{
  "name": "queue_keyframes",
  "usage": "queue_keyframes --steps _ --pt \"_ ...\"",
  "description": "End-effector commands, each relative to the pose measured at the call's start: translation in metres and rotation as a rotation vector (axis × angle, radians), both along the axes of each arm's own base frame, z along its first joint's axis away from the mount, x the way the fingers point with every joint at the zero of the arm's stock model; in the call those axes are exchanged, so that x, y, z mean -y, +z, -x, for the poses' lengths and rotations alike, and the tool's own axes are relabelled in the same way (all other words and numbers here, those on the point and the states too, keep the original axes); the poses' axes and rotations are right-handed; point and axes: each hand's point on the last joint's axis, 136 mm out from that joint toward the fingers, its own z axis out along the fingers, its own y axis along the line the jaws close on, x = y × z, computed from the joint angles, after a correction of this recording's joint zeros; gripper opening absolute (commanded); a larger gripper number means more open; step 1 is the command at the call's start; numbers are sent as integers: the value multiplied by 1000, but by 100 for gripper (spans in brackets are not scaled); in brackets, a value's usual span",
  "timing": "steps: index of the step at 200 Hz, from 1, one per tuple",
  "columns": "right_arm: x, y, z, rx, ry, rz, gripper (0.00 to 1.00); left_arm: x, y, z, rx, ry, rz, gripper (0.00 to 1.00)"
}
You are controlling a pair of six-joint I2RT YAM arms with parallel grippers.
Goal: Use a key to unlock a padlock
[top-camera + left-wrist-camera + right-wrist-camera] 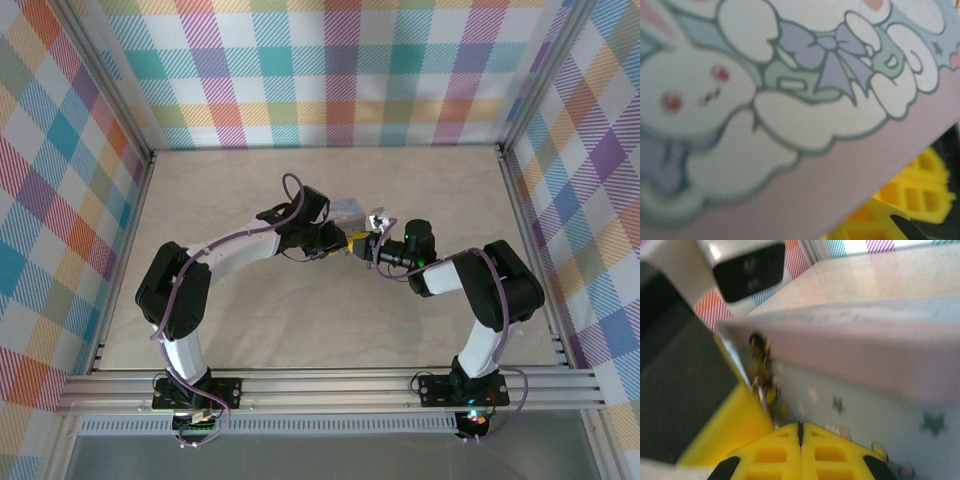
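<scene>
The padlock [759, 346] shows in the right wrist view as a small dark blur with yellowish glints. It sits at the tin's edge, ahead of the right jaws and to their left, and its shape and loop are too smeared to make out. A thin silvery line [762, 397] runs from it down toward the jaws; what it is cannot be told. The tin [865, 355] lies straight ahead of the right jaws, its pale blue side with small stars just beyond their tips. The right jaws are pressed together, yellow, with only a hairline seam between them.

From above, the tin [347, 211] sits just beyond where the two sets of jaws meet, with a small silvery piece [378, 218] just beside it on the right jaws' side. The left jaws pinch the tin. In the left wrist view its bunny lid [790, 100] is close against the camera, and one yellow side of the jaws peeks from under it at lower right. The left arm [180, 290] and right arm [500, 290] bend inward, so both sets of jaws meet over the middle of the table [300, 330], well apart from the checked walls [330, 70].
</scene>
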Motion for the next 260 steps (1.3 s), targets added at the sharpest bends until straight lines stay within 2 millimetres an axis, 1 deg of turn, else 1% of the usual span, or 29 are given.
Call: queue_keyframes --steps 1,18,30,49,69,94,119,148,175,199,226,260 --pt "-1 22 -13 88 -37 -35 0 15 1 20 -30 -75 37 15" --pt "3 21 -12 75 -34 -30 0 15 1 21 -31 -74 36 15" --pt "9 21 -11 68 -49 -23 0 15 1 20 -29 -73 36 15" --pt "24 20 -6 46 -70 -17 11 13 0 20 -24 -68 29 15" --pt "32 15 5 5 -60 -7 20 12 -1 19 -24 -66 23 15" --pt "32 6 24 -69 2 0 29 11 -2 18 -24 -62 22 15" --pt "30 -3 40 -151 44 -14 34 11 -1 16 -21 -56 23 15" --pt "30 -13 59 -227 84 -38 41 12 1 14 -17 -54 28 15" --pt "32 -18 70 -261 85 -49 47 12 2 14 -16 -53 28 15" --pt "31 -16 71 -279 96 -63 50 13 3 13 -20 -49 36 15" --pt "23 -13 66 -293 116 -90 50 15 8 12 -18 -49 52 15" --pt "12 -15 58 -291 117 -93 49 15 8 13 -19 -50 50 15"
